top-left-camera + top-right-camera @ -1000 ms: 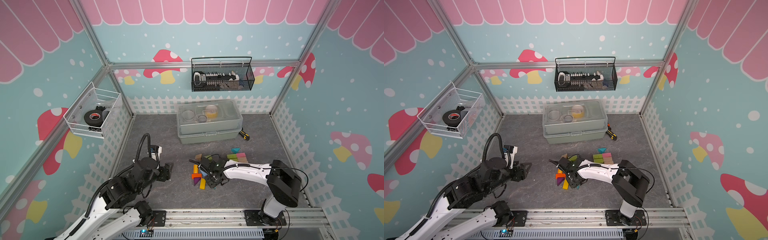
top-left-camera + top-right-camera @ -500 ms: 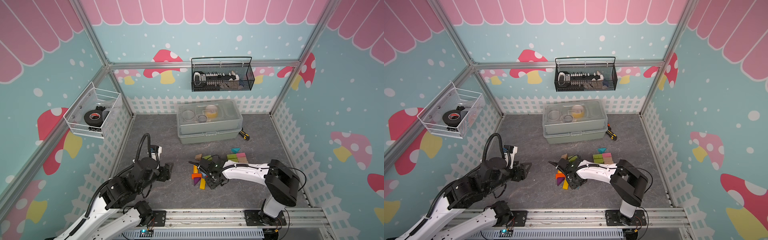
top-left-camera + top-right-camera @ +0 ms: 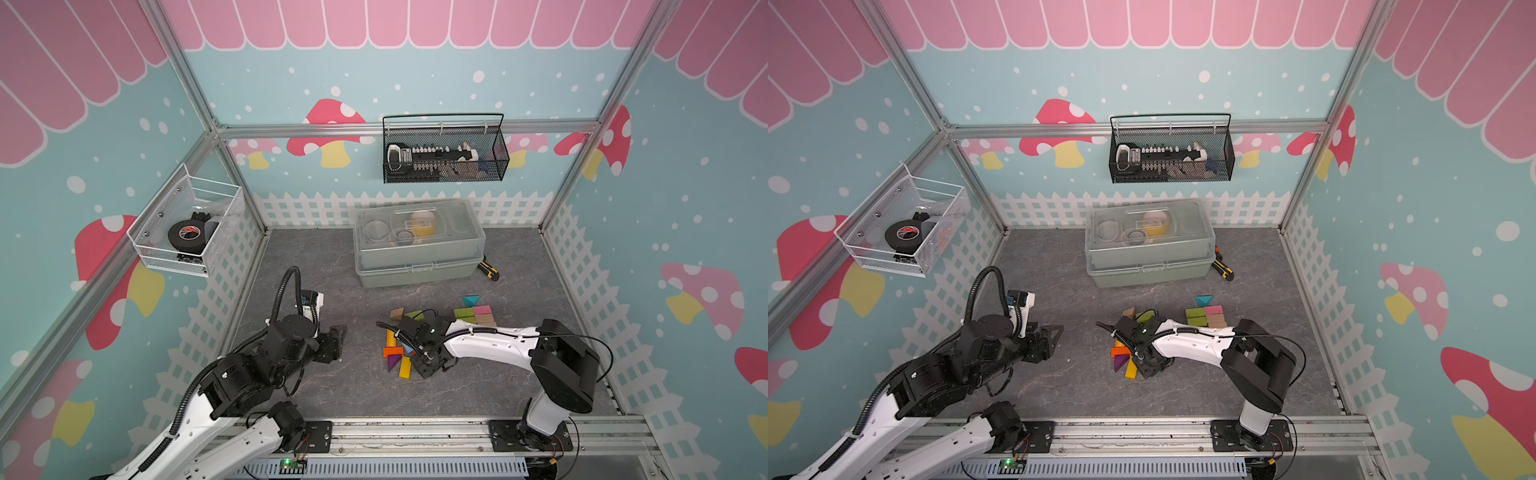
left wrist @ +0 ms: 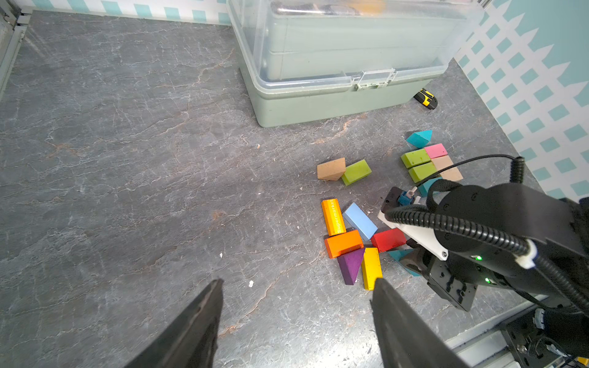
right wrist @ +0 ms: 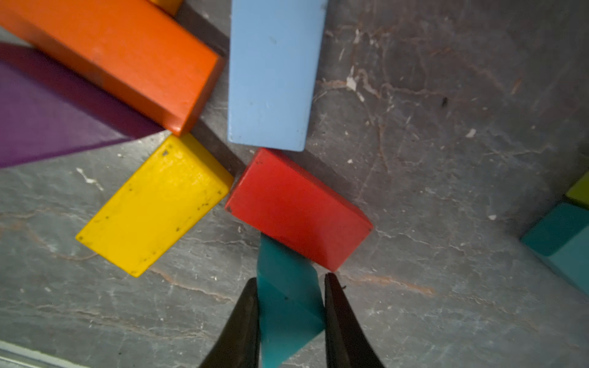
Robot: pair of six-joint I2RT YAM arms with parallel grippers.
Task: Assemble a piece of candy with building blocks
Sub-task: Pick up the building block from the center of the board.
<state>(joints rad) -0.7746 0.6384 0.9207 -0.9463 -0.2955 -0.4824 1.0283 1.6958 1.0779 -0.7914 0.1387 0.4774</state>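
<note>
The right claw grips a teal wedge touching the red block, the left claw open, the candy seemingly well along, other blocks loose around it.

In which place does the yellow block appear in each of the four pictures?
In a top view: the yellow block lies low, near the centre.
In a top view: again low and central.
Left wrist: right of centre, low.
Right wrist: left of centre.
Shared landmark: the purple prism beside it.
</note>
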